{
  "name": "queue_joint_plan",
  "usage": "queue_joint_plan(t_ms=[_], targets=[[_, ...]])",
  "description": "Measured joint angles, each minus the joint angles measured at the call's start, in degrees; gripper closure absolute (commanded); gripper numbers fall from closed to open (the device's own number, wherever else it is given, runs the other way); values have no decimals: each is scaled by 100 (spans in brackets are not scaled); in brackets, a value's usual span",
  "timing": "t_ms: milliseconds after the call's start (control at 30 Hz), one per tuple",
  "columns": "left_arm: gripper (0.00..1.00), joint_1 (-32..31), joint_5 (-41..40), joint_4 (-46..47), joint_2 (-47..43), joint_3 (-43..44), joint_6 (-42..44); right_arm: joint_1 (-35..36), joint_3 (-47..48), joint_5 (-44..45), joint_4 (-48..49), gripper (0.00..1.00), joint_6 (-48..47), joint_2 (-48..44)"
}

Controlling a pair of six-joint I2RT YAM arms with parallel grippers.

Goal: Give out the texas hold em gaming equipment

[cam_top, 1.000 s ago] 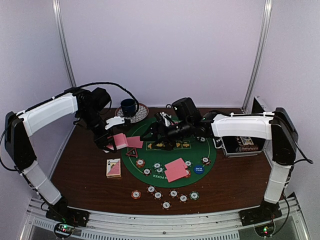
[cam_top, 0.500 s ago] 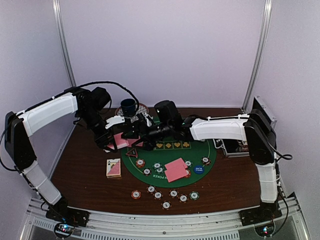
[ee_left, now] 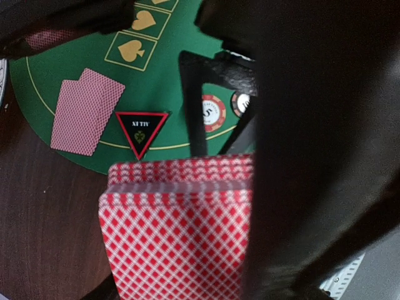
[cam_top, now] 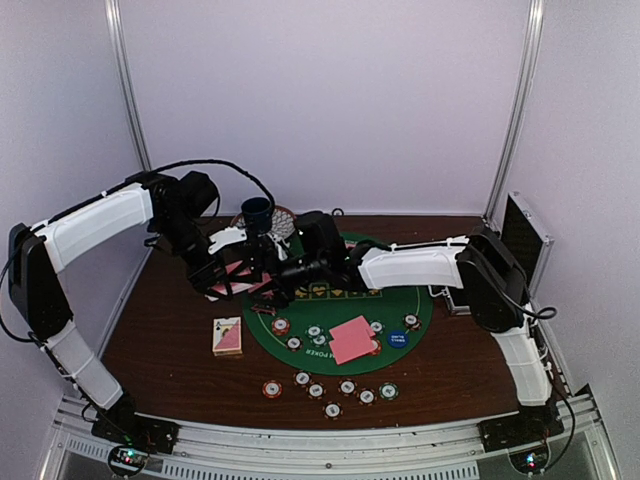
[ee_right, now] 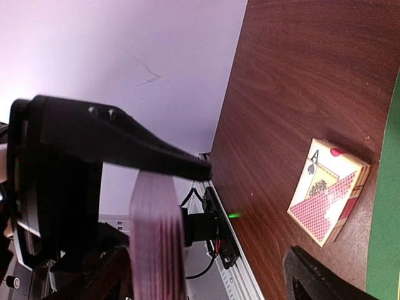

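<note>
My left gripper (cam_top: 222, 272) is shut on a deck of pink-backed playing cards (ee_left: 178, 234), held above the left edge of the green mat (cam_top: 405, 305). The deck (ee_right: 156, 240) shows edge-on in the right wrist view, under the left gripper's black finger (ee_right: 125, 150). My right gripper (cam_top: 258, 270) is open right beside the deck, with nothing gripped. Below on the mat lie two face-down cards (ee_left: 84, 111), the red-edged black triangle marker (ee_left: 142, 131) and an orange chip (ee_left: 213, 111). Another pair of cards (cam_top: 352, 338) and a blue disc (cam_top: 397, 338) lie near the mat's front.
A card box (cam_top: 227, 336) lies on the brown table left of the mat. Several striped chips (cam_top: 332, 390) form a row near the front edge. A blue cup (cam_top: 257, 212) on a saucer stands at the back. The black case (cam_top: 525, 240) stands open at the right.
The right arm has swung left across the mat until its open gripper reached the deck in the left gripper. The left arm has barely moved.
</note>
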Motion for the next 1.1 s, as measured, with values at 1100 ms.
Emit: queue_joint_plan(t_ms=[1100], targets=[[100,-55,13,-11,0,4,118,-323,-433,-81,682,42,240,-111]])
